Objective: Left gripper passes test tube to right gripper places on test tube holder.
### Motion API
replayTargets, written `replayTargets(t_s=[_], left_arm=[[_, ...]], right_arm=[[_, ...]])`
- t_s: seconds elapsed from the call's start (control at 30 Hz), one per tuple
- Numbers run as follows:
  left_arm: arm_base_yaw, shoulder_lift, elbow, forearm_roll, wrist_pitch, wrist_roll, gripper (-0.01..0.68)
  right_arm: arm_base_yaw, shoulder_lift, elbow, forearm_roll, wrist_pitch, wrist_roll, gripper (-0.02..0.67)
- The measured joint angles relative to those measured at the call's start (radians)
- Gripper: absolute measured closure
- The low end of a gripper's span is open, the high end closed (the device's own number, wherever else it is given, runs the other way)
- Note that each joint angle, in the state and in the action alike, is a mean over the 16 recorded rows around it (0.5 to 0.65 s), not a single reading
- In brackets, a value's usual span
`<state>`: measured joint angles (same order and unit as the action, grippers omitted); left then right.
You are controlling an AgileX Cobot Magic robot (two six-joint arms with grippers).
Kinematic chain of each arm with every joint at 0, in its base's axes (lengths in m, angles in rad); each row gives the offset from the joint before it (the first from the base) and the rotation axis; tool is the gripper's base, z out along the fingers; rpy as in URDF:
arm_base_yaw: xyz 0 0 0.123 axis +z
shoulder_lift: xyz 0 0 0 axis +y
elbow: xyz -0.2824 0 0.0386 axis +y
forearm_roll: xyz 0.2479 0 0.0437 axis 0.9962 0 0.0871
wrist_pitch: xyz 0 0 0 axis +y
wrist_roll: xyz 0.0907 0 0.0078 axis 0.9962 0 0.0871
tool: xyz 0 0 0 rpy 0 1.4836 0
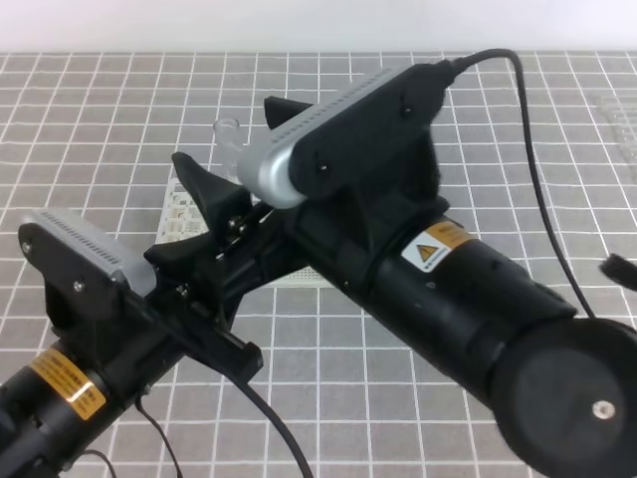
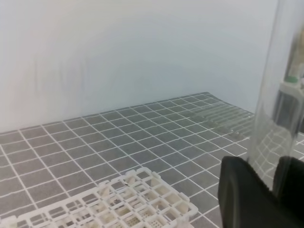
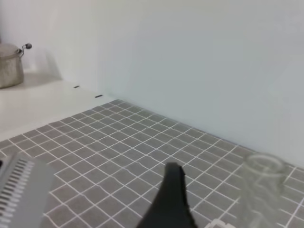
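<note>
The test tube (image 1: 229, 134) stands upright above the table, its open rim showing at the top. My left gripper (image 1: 234, 239) is shut on its lower part, mostly hidden under the right arm. In the left wrist view the clear test tube (image 2: 273, 118) rises between the two black fingers (image 2: 242, 190). My right gripper (image 1: 242, 144) is open, with one finger on each side of the tube's top and not touching it. The right wrist view shows one finger (image 3: 171, 199) to the left of the test tube (image 3: 259, 190). The white test tube holder (image 1: 184, 204) lies on the mat below both grippers, and its lattice (image 2: 128, 199) shows clearly.
A grey mat with white grid lines (image 1: 398, 329) covers the table. A clear ribbed plate (image 1: 617, 119) lies at the far right. A metal pot (image 3: 9, 64) sits on a white counter beyond the mat. A white wall closes off the back.
</note>
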<state>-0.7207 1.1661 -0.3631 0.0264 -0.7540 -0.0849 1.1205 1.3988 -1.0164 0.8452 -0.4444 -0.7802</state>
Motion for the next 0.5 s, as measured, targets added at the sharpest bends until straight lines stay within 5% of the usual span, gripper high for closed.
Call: replayTargets(t_s=[0.5], left_arm=[[0.000,-0.001,0.000,0.034,-0.007,-0.029,0.621]], right_arm=[[-0.022,0.042,-0.027,0.001,0.022,0.039,0.152]])
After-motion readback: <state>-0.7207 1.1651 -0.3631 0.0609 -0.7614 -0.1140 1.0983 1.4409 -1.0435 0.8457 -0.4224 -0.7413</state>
